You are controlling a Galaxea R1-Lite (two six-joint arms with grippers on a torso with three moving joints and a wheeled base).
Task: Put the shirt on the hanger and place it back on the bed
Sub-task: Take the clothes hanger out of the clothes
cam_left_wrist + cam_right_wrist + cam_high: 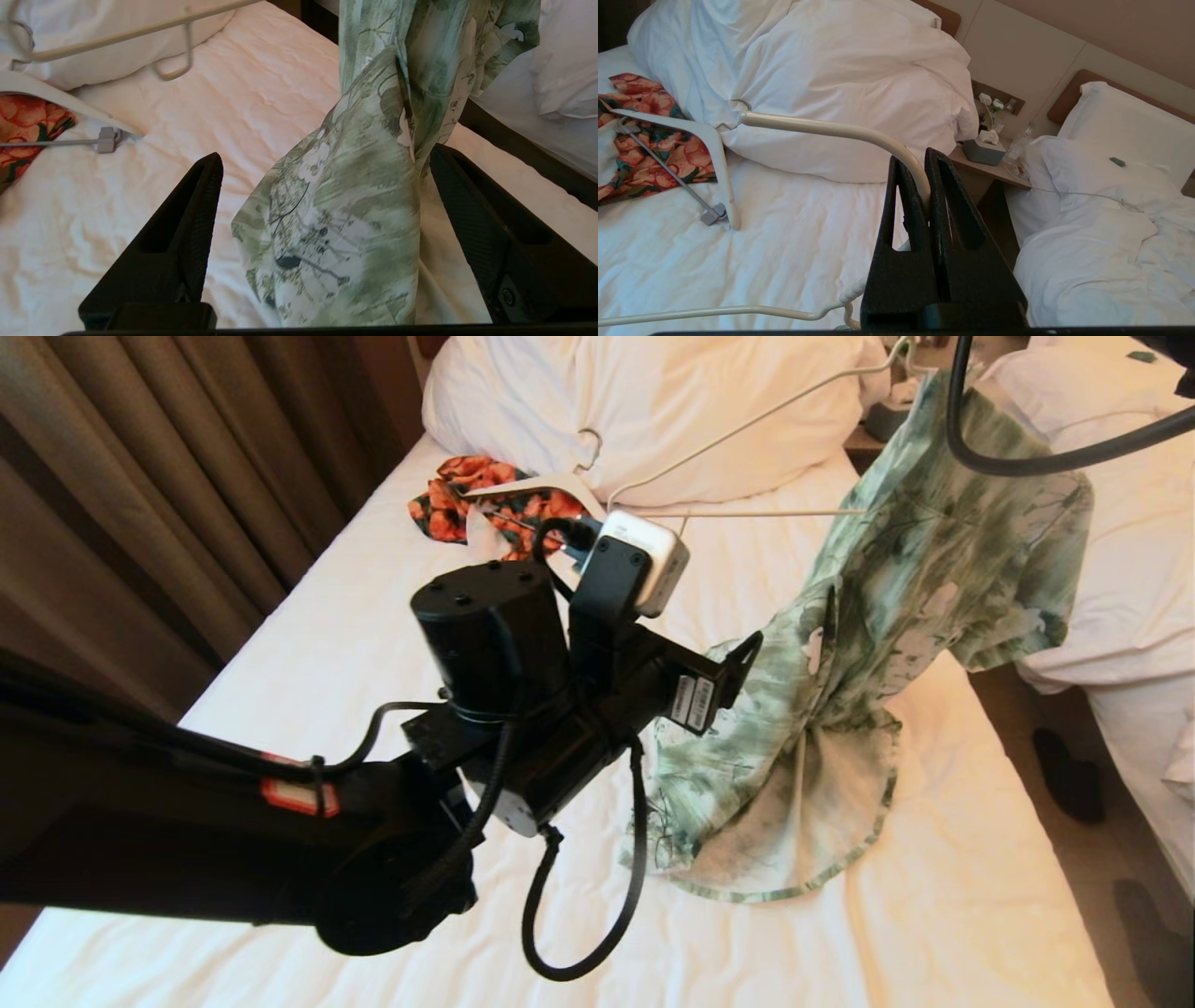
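My right gripper [927,186] is clenched on the hook of the thin cream-coloured hanger [831,130], lifting it over the bed with the wrinkled white sheet [373,644]. The green-and-white flowered short-sleeved shirt [896,607] hangs from one end of that hanger, its hem pooled on the sheet. My left gripper [322,186] stands released, jaws wide on either side of the draped cloth. White stickers on that wrist carry print I cannot read.
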